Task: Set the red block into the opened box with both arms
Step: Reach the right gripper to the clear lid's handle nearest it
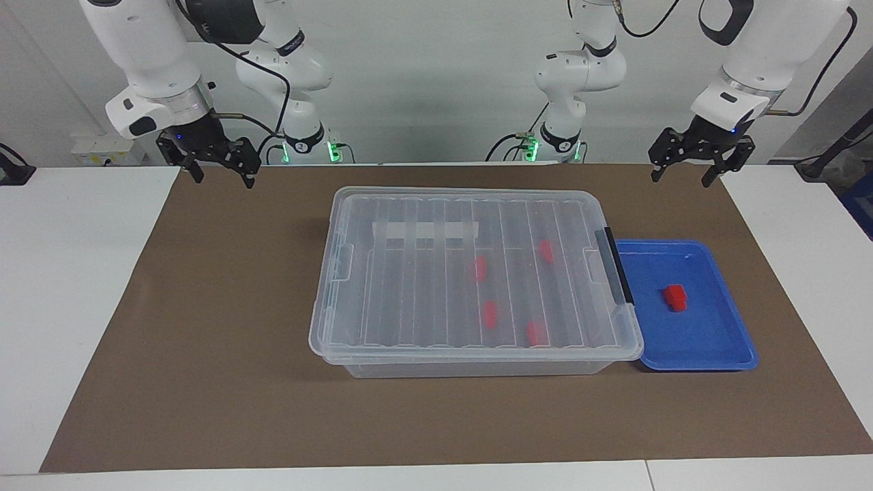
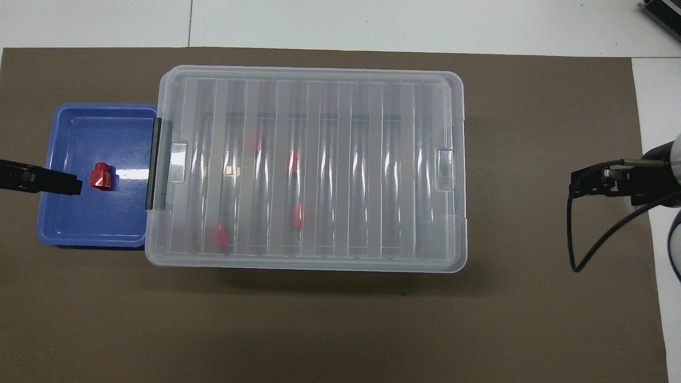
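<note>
One small red block (image 1: pixel 676 297) (image 2: pixel 102 176) lies in the shallow blue tray (image 1: pixel 709 341) (image 2: pixel 80 229). The clear box (image 1: pixel 470 273) (image 2: pixel 311 170) stands beside the tray in the middle of the mat, with its ribbed lid lying flat on it and the black handle bar (image 1: pixel 616 267) (image 2: pixel 154 162) at the tray end. Several more red blocks (image 1: pixel 489 313) show through the lid. My left gripper (image 1: pixel 681 179) (image 2: pixel 64 183) hangs open and empty, high over the left arm's end of the mat. My right gripper (image 1: pixel 224 179) (image 2: pixel 577 183) hangs open and empty over the right arm's end.
A brown mat (image 1: pixel 204 341) (image 2: pixel 532 319) covers most of the white table (image 1: pixel 68 273). The tray touches the box's end toward the left arm. Both arm bases (image 1: pixel 300 136) stand at the robots' edge of the table.
</note>
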Available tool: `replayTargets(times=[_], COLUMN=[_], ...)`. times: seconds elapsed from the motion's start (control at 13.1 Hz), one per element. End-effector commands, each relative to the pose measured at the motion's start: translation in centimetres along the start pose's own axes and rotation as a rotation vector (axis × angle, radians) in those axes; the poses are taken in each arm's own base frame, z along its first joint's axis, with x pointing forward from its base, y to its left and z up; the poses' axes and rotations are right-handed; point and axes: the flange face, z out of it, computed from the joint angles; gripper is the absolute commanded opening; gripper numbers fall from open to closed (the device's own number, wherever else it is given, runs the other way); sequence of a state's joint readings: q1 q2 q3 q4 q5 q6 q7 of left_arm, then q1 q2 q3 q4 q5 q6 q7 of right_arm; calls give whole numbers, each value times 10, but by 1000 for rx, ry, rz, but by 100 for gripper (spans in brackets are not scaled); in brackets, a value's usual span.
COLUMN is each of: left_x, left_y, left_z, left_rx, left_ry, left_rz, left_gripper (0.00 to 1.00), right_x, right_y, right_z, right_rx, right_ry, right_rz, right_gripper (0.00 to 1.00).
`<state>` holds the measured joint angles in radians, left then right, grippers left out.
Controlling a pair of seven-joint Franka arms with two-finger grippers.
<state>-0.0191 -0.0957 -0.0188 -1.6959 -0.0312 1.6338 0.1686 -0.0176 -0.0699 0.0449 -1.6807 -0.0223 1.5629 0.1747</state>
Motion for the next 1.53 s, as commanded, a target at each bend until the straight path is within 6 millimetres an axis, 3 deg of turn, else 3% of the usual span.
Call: replayTargets(times=[0.0, 0.23, 0.38, 0.46, 0.61, 0.92, 1.15, 1.45], left_x=[-6, -8, -8, -8, -8, -8, -8, -8], left_y=[-7, -16, -17, -18, -21, -23, -26, -31], left_z=[-8, -8, -8, -8, -8, -8, -8, -7], left_rx=[5, 1, 1, 1, 4, 7, 9, 11], left_ry=[-5, -3, -2, 0, 2, 5, 6, 14], left_rz=[-24, -34, -36, -38, -36, -39, -45, -59], left_gripper=[100, 100, 100, 100, 100, 100, 100, 100], right_x=[-5, -5, -2, -1, 7, 14, 15, 5], right_y=[1, 2, -5, -15, -25, -89, -123, -131], right_z=[0, 0, 0, 5, 26, 58, 83, 110], right_rx=[5, 7, 13, 15, 25, 50, 84, 72], right_ry=[13, 14, 43, 57, 98, 133, 194, 166], right_rz=[31, 17, 18, 3, 12, 54, 59, 49], right_gripper=[100, 100, 84, 84, 85, 85, 85, 85])
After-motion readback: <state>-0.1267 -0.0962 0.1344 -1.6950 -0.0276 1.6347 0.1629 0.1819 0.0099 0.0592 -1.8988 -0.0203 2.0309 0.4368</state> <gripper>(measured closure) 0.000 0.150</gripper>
